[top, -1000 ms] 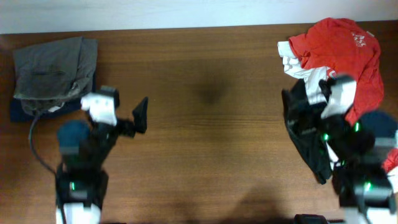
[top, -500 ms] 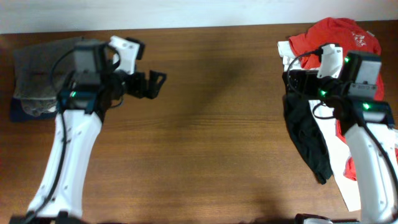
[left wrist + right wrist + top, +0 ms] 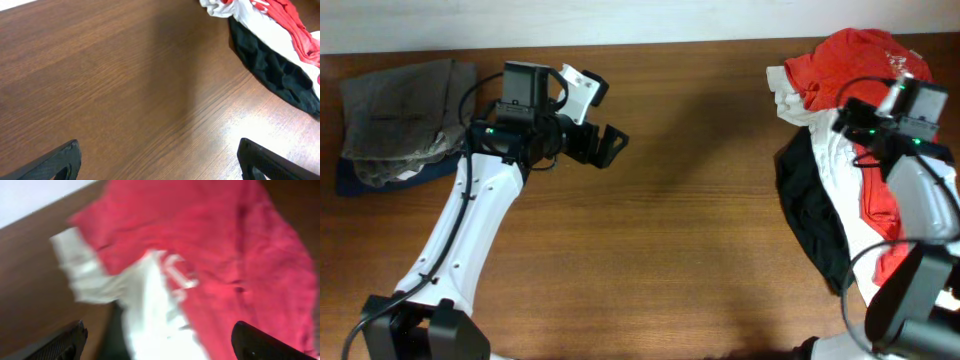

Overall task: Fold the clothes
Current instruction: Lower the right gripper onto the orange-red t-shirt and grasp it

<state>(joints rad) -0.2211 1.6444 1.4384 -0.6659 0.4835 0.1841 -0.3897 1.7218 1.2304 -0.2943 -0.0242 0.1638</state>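
The unfolded clothes lie in a loose heap at the far right corner of the counter (image 3: 700,250) and run down along its right edge. Nearest the far edge we see a red garment (image 3: 870,60). A white garment (image 3: 790,98) comes out from under it on the inner side and goes on as a strip down the heap. A black garment (image 3: 810,220) lies along the inner side of the heap and reaches toward the near edge.

At the far left corner a grey garment (image 3: 405,100) lies folded on top of a dark blue garment (image 3: 355,180), of which only a strip shows at the near side.

The right claw (image 3: 855,120) hangs over the heap, about where the red and the white cloth meet. Its own view is blurred, but the two fingertips stand wide apart at the lower corners with nothing between them, and red and white cloth fill the space below. The claw is still some way above the cloth.

The left claw (image 3: 607,147) is over bare wood – nearer the far edge than the near one, left of the middle, well apart from both piles. It points toward the right edge, its fingers are spread wide, and it holds nothing.
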